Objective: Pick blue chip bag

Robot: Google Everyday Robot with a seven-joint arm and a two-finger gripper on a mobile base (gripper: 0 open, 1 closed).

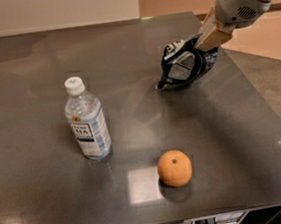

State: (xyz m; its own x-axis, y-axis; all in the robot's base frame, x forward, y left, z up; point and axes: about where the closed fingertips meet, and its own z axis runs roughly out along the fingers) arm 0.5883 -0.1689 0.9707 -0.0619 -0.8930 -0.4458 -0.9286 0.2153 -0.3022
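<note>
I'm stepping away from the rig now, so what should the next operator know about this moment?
The end effector is over the far right of the table, shut on the blue chip bag.
The bag hangs tilted from its top edge; whether its lower corner touches the table is unclear.
Done: grasp made.
Left: raise the bag well clear.
The bottle and the orange stand apart, nearer the front.
</note>
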